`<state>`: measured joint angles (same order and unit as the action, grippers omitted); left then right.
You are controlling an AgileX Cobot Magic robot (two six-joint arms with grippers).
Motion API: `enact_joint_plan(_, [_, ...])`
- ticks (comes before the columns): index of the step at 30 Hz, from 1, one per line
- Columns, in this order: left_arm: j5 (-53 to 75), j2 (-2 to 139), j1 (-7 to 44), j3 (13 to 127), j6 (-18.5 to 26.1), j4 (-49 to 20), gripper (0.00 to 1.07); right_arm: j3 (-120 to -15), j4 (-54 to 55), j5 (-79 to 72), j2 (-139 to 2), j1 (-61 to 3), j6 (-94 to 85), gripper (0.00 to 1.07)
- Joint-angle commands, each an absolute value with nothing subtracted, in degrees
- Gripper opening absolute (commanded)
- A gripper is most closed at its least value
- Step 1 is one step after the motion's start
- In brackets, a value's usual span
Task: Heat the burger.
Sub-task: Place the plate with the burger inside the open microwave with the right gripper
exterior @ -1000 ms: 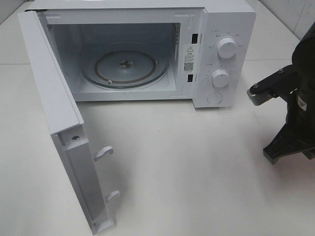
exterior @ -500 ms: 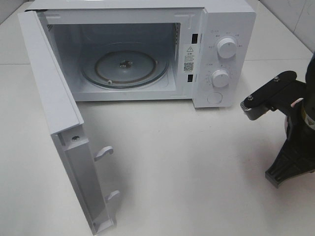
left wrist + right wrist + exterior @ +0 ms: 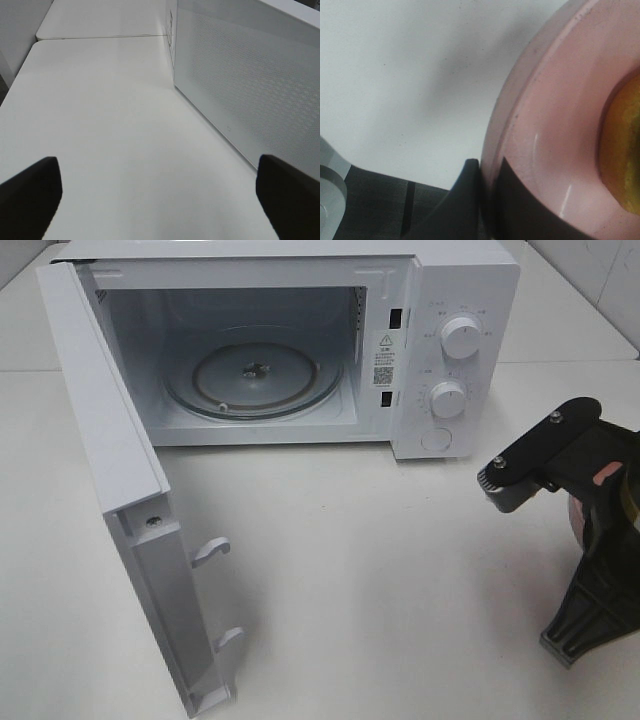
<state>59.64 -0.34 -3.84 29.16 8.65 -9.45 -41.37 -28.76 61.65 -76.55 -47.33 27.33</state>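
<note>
Your right claw (image 3: pixel 487 172) is closed on the rim of the pink plate (image 3: pixel 550 125), one dark finger (image 3: pixel 462 200) outside the rim and the other pressed against the plate's inner side. The burger (image 3: pixel 622 150) sits on that plate, but the right wrist view shows only a yellow-orange edge of it, well in from the gripped rim. You cannot tell from these views whether the plate rests on the counter (image 3: pixel 350 570) or is lifted off it. In the high view the right arm (image 3: pixel 600 540) stands at the right edge of the scene, nearer than the microwave (image 3: pixel 470 280) and to its right, and the arm's dark body hides the burger and most of the plate. Your left claw (image 3: pixel 160 200) is wide open, its fingertips (image 3: pixel 30 195) far apart with only bare counter between them. It is low over the counter beside a white perforated wall of the microwave and does not show in the high view. The microwave stands at the far side of the counter. Its door (image 3: pixel 110 460) is swung fully open toward the near left, leaving the cavity exposed. The glass turntable (image 3: pixel 250 375) lies flat inside with nothing on it. Two white knobs (image 3: pixel 461 336) sit one above the other on the control panel at the right of the opening.
</note>
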Motion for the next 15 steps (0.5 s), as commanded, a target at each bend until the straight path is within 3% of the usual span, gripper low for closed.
enact_joint_plan(1, [59.36,-1.26,-3.78,29.05,8.59,-9.8,0.98,-41.37,-30.31,64.63,-76.09,-49.9,27.96,0.0])
enact_joint_plan(15, [59.36,-1.26,-3.78,29.05,8.59,-9.8,0.98,-41.37,-29.56,67.09,-76.09,-57.87,30.42,0.0])
